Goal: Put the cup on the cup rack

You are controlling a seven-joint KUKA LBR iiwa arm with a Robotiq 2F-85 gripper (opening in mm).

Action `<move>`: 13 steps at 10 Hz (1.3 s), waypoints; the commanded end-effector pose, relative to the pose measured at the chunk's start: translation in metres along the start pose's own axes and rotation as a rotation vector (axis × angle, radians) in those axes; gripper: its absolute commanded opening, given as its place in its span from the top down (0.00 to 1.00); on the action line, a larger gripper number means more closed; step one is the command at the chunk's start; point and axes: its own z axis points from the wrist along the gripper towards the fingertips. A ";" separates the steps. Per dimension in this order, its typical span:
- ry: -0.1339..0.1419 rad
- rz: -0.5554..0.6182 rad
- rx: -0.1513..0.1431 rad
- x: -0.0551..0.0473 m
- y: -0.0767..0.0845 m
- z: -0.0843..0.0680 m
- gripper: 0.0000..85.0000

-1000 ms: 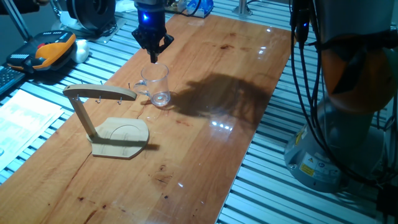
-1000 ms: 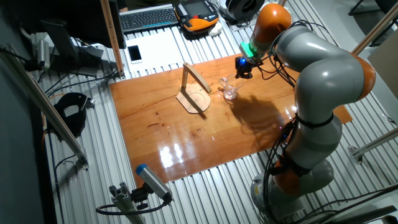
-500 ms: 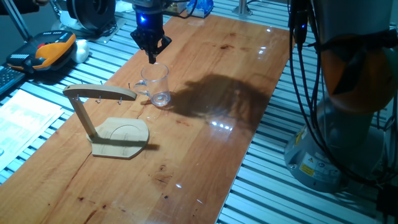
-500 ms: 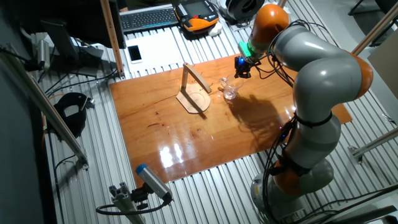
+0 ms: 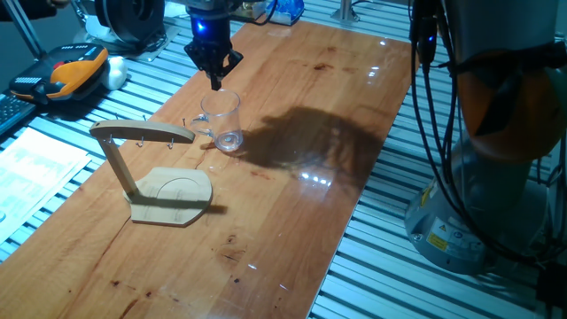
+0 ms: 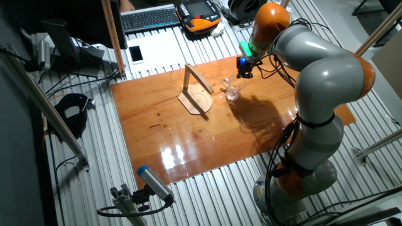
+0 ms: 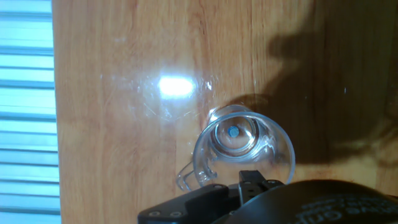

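Observation:
The cup [image 5: 221, 122] is a clear glass mug standing upright on the wooden table, its handle pointing toward the cup rack. The cup rack [image 5: 149, 168] is a light wooden stand to the cup's front left, with small hooks under its top arm. My gripper [image 5: 216, 84] hangs just above the cup's far rim, its fingers close together and empty. In the other fixed view the gripper [image 6: 242, 71] is above the cup [image 6: 233, 92], which stands right of the rack [image 6: 196, 93]. The hand view looks down into the cup [image 7: 242, 148], with my fingertips [image 7: 252, 178] at its near rim.
The wooden table [image 5: 292, 195] lies on a slatted aluminium bench. An orange and black device [image 5: 71, 71] and dark gear lie off the table at the far left. The arm's base and cables [image 5: 496, 133] stand to the right.
My gripper is still above the cup. The cup and the rack have not moved.

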 end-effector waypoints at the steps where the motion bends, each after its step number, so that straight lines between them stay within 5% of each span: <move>1: 0.008 0.001 0.001 0.000 0.000 0.001 1.00; 7: -0.002 -0.030 -0.018 -0.002 -0.001 0.003 1.00; 11: 0.033 -0.040 0.042 -0.002 -0.001 0.003 1.00; 13: 0.037 -0.046 0.046 -0.002 -0.001 0.003 1.00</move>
